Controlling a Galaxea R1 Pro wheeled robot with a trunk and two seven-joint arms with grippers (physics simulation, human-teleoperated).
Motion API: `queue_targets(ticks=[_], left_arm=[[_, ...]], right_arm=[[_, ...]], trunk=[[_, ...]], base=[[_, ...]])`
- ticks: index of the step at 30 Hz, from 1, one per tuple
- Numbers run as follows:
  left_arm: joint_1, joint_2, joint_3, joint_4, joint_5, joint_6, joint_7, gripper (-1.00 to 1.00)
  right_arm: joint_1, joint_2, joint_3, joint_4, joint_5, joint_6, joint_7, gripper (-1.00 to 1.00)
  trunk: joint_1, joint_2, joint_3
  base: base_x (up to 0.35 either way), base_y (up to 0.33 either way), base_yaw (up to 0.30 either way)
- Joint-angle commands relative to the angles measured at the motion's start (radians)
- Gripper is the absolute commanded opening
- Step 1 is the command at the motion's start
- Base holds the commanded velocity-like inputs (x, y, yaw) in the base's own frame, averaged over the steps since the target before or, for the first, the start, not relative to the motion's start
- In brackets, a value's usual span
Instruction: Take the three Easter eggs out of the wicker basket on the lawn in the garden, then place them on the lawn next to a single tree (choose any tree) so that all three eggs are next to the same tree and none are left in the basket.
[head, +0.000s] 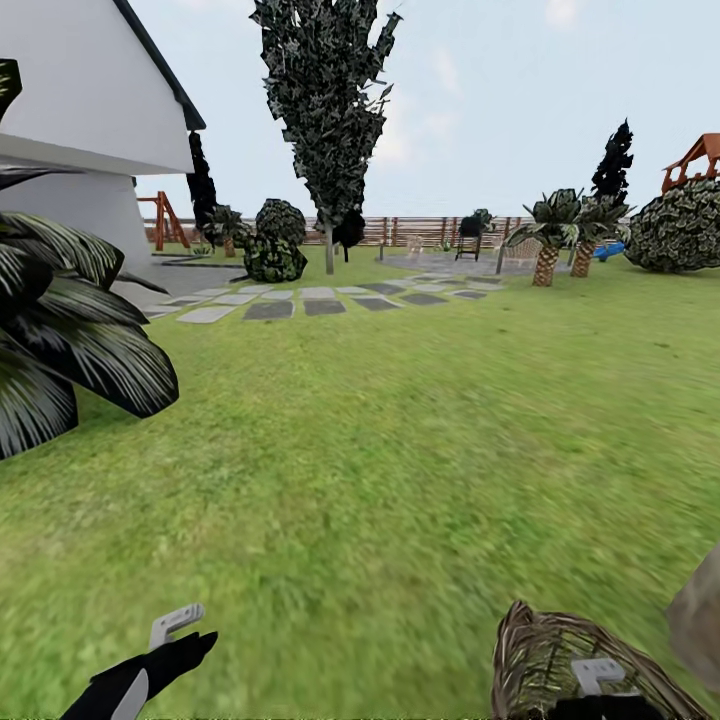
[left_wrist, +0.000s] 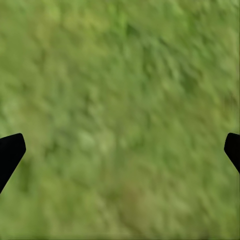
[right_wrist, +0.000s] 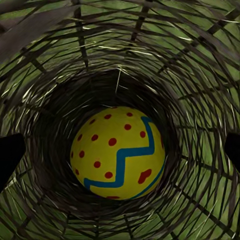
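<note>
The wicker basket (head: 545, 650) stands on the lawn (head: 380, 450) at the bottom right of the head view. My right gripper (head: 598, 678) reaches down into its mouth. In the right wrist view one Easter egg (right_wrist: 118, 152), yellow with red spots and a blue zigzag, lies at the bottom of the basket (right_wrist: 60, 75). My right gripper (right_wrist: 120, 155) is open above it, fingertips wide apart and not touching it. The other two eggs are out of view. My left gripper (head: 172, 642) hangs open over bare grass (left_wrist: 120, 100). A grey-brown trunk (head: 700, 610) shows at the right edge, beside the basket.
A spiky-leaved palm plant (head: 60, 320) crowds the left side in front of the white house (head: 80, 100). Grey paving slabs (head: 320, 300) cross the far lawn. Behind them stand a dark columnar conifer (head: 325, 110), shrubs (head: 275, 245), small palms (head: 548, 235) and the wooden fence (head: 420, 230).
</note>
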Motion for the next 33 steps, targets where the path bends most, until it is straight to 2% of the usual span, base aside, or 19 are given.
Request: queue_targets(ticks=[1,29,33], left_arm=[[-0.001,-0.001,0.007,-0.002,0.007,0.009,-0.005,1.00],[0.000,-0.003,0.005,-0.001,0.007,0.010,-0.003,1.00],[0.000,-0.003,0.004,-0.001,0.007,0.010,-0.003,1.00]], right_arm=[[-0.001,-0.001,0.001,-0.002,0.002,0.006,0.003,1.00],[-0.001,-0.002,0.001,-0.002,0.002,0.006,0.003,1.00],[0.000,-0.002,0.001,-0.002,0.002,0.006,0.003,1.00]], trunk=[[0.004,-0.008,-0.004],[0.111,-0.204,-0.092],[0.115,-0.208,-0.107]], base=[[0.000,0.000,0.000],[0.000,0.000,0.000],[0.000,0.000,0.000]])
